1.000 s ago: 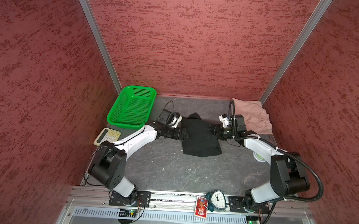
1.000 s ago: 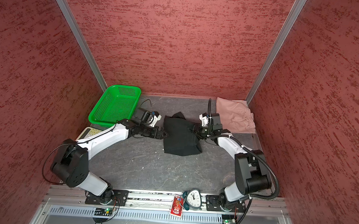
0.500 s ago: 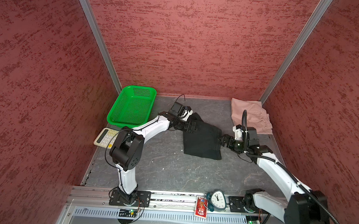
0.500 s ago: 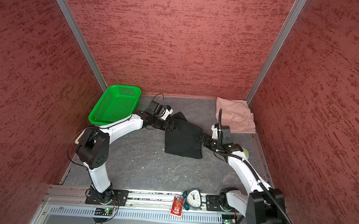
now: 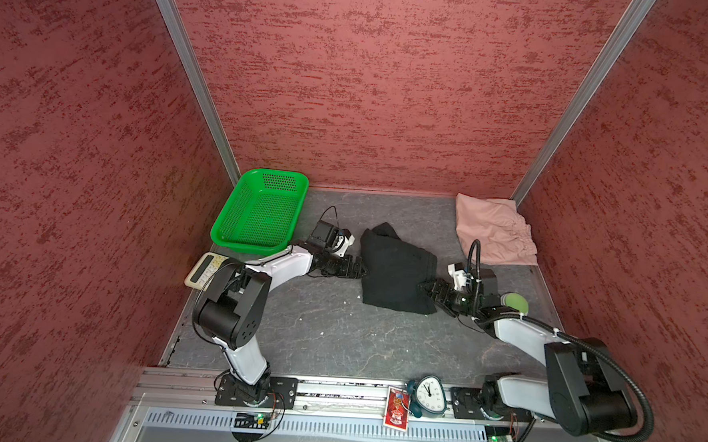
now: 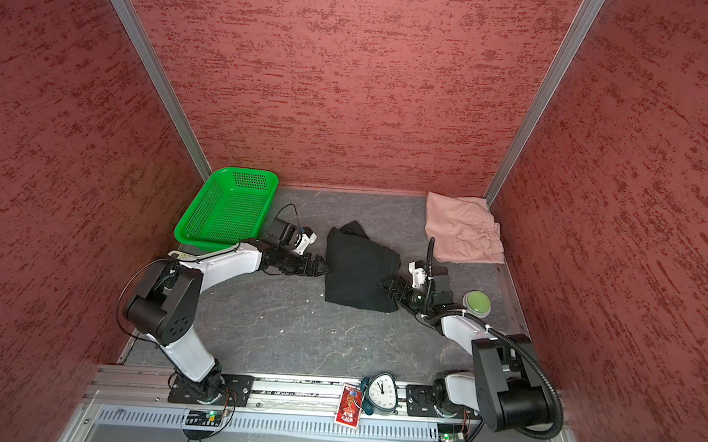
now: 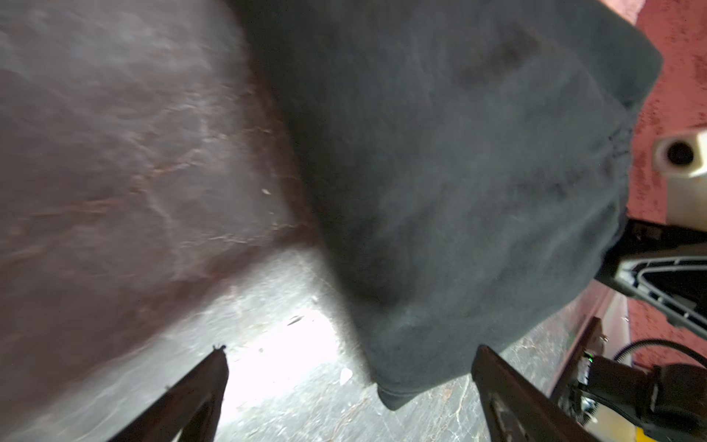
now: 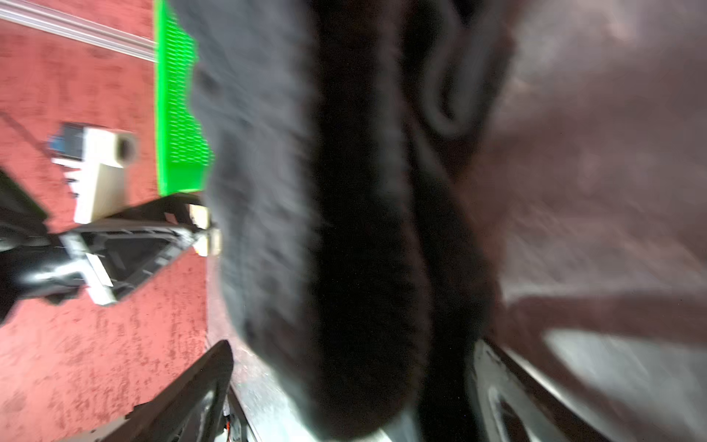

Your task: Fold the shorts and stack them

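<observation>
The black shorts (image 5: 395, 270) (image 6: 358, 272) lie folded in a rough block mid-table, one corner sticking out toward the back. The pink shorts (image 5: 493, 235) (image 6: 462, 232) lie folded in the back right corner. My left gripper (image 5: 362, 269) (image 6: 325, 268) is low at the black shorts' left edge, open; in the left wrist view a corner of the black cloth (image 7: 440, 172) reaches between its spread fingers (image 7: 214, 382). My right gripper (image 5: 421, 288) (image 6: 384, 286) is at their right edge, open, with black cloth (image 8: 344, 229) lying loose between its wide fingers (image 8: 214, 375).
A green mesh basket (image 5: 261, 211) stands at the back left, a calculator (image 5: 206, 268) beside it by the left wall. A green round button (image 5: 514, 302) sits behind the right arm. A clock (image 5: 428, 394) and a red card (image 5: 396, 407) rest on the front rail.
My right gripper has opened and slid toward the front along the black shorts' right edge. My left gripper swung toward the back and returned to the left edge, still open.
</observation>
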{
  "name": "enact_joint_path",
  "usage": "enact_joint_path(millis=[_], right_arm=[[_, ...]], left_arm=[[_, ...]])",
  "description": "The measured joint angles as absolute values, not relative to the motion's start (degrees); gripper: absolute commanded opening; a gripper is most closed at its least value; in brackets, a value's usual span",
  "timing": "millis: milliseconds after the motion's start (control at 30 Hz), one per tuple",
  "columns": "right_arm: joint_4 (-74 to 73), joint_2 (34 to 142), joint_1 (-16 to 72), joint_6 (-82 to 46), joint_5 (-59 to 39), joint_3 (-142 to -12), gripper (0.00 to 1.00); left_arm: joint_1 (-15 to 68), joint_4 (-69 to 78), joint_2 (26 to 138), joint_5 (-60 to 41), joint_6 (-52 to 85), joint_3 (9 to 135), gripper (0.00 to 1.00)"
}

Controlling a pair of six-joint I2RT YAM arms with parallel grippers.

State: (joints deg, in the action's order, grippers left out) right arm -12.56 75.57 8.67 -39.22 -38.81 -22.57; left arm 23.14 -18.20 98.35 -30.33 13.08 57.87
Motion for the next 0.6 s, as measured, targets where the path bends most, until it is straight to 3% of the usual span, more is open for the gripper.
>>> enact_joint_path(millis=[100,233,267,333,367,600], right_arm=[[-15.33,79.29,8.67,-39.97,-39.05,-22.63,0.93],[-17.96,82.48,8.67,-41.52,-39.44,-22.28,0.67],[-18.24,82.54,8.67,-41.85,-39.51,-22.06,0.55],[-18.83,82.50,8.67,-42.65,-39.90,-21.58,0.12],[-18.87,82.46,8.67,-43.11,-40.03,-21.52,0.00],[-18.17,75.81,8.67,-52.58,-43.70,-21.15,0.00]], left_arm=[[23.16,-15.73,100.16,-32.97,13.19,57.32,0.99],[23.16,-14.87,102.00,-34.48,13.13,57.23,0.99],[23.18,-14.79,102.13,-34.65,13.08,57.12,0.99],[23.20,-14.06,102.13,-34.96,13.10,56.49,0.99],[23.22,-13.56,102.13,-35.24,13.10,56.16,0.99],[24.08,-10.04,103.15,-39.05,14.68,55.16,0.98]])
